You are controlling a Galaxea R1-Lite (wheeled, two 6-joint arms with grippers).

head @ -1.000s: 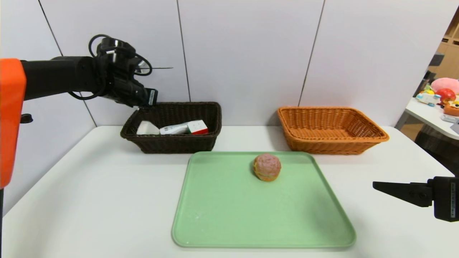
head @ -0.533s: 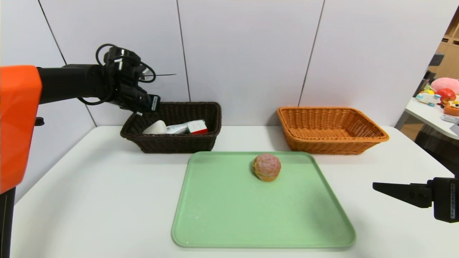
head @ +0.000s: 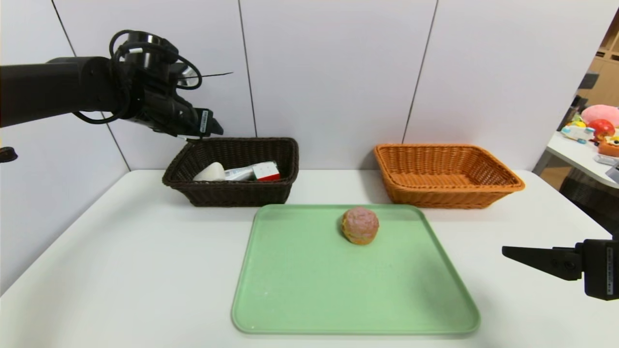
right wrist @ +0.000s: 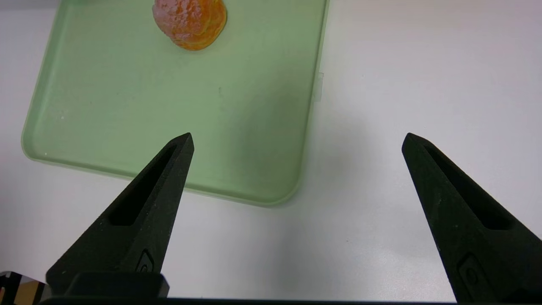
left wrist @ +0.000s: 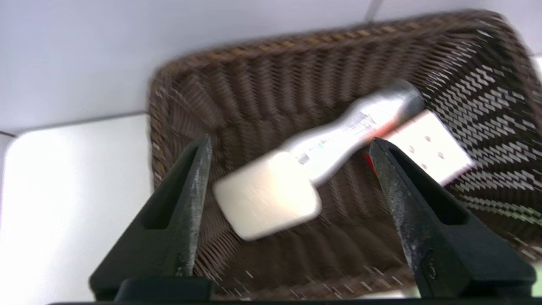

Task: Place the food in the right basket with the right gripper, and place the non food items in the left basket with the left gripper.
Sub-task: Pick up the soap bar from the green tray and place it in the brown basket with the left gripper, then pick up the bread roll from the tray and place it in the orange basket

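Observation:
A round pink-and-orange pastry sits on the green tray. The dark brown left basket holds a white bar, a white tube and a red-and-white cube. My left gripper hangs open above that basket's back left corner, holding nothing. The orange right basket has nothing in it. My right gripper stands open over the table beside the tray's near right corner.
The white table meets a wall right behind both baskets. A side table with toys stands off to the far right. The tray lies in front of the two baskets.
The left gripper has opened, and the white bar still lies in the brown basket. The gripper has then risen. The right arm has not moved.

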